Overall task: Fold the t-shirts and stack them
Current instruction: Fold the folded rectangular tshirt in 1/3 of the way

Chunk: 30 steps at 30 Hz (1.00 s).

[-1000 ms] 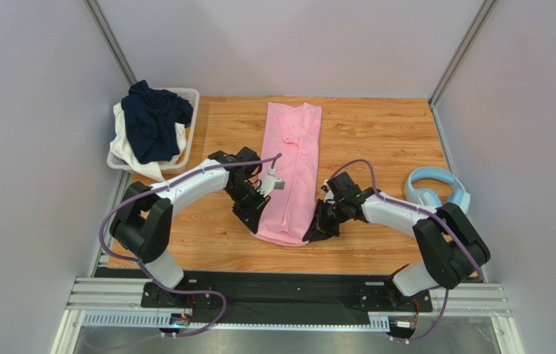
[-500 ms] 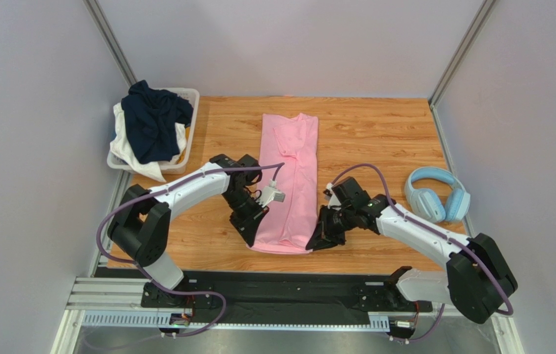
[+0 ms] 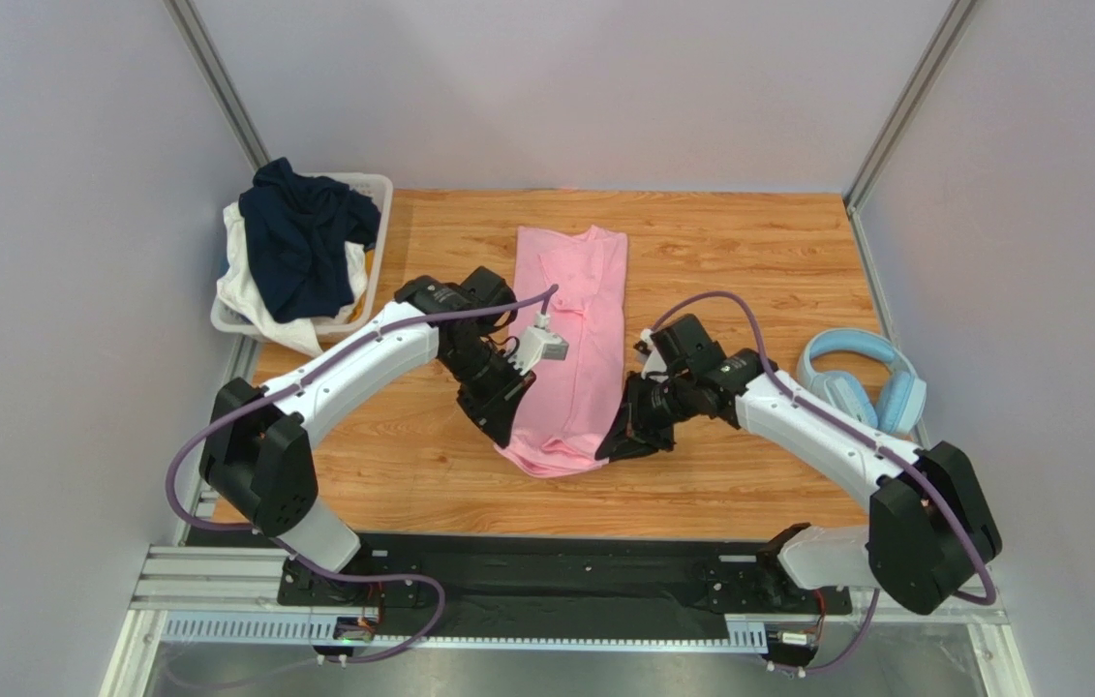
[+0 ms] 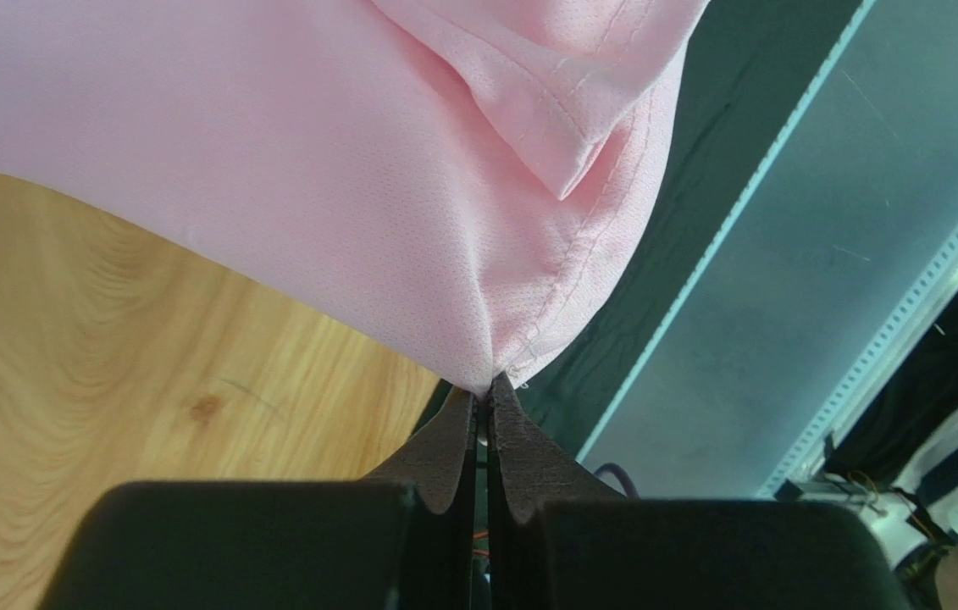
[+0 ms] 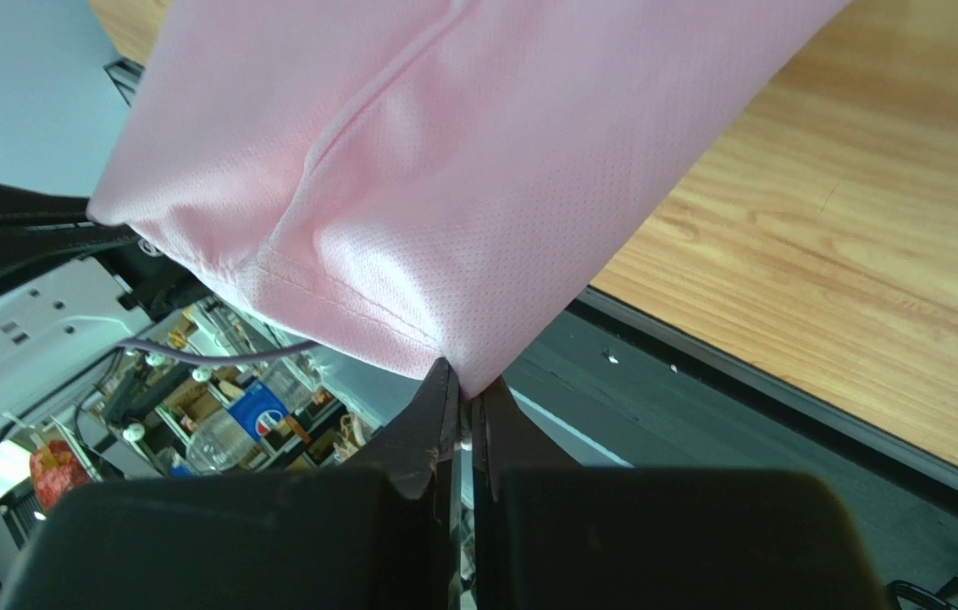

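Note:
The light pink t-shirt [image 3: 571, 341] lies as a long narrow strip down the middle of the table, its near end lifted off the wood. My left gripper [image 3: 499, 429] is shut on the near left corner of its hem [image 4: 486, 381]. My right gripper [image 3: 616, 443] is shut on the near right corner [image 5: 469, 379]. The pink cloth hangs between the two grippers. The dark navy t-shirt [image 3: 300, 235] is bunched on top of a white basket [image 3: 376, 196] at the back left.
White cloth [image 3: 251, 298] hangs over the basket's near side. Light blue headphones [image 3: 859, 378] lie at the right edge of the table. Grey walls stand close on both sides. A black rail [image 3: 568, 559] runs along the near edge.
Both grippers have lifted the near end of the pink t-shirt and carried it a little away from the near edge. The shirt's near hem now hangs in the air.

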Each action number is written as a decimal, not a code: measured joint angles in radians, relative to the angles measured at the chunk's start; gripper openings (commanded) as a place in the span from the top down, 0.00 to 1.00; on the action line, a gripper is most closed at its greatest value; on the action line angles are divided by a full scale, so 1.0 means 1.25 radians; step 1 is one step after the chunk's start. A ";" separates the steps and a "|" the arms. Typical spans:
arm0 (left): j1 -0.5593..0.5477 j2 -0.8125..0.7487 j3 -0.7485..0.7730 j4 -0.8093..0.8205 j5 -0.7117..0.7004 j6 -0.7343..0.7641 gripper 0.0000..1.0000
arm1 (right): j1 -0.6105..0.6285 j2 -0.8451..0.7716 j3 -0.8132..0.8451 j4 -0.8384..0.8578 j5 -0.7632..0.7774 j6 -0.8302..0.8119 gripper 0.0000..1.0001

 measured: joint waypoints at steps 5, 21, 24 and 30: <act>0.021 0.048 0.058 0.006 -0.028 0.000 1.00 | -0.063 0.053 0.074 -0.005 -0.007 -0.020 1.00; 0.161 0.325 0.353 0.019 -0.074 -0.022 1.00 | -0.162 0.292 0.210 0.048 -0.067 -0.045 1.00; 0.162 0.349 0.404 0.016 -0.073 -0.031 1.00 | -0.175 0.343 0.261 0.051 -0.078 -0.052 1.00; 0.162 0.393 0.468 0.011 -0.074 -0.040 1.00 | -0.215 0.427 0.367 0.054 -0.100 -0.061 1.00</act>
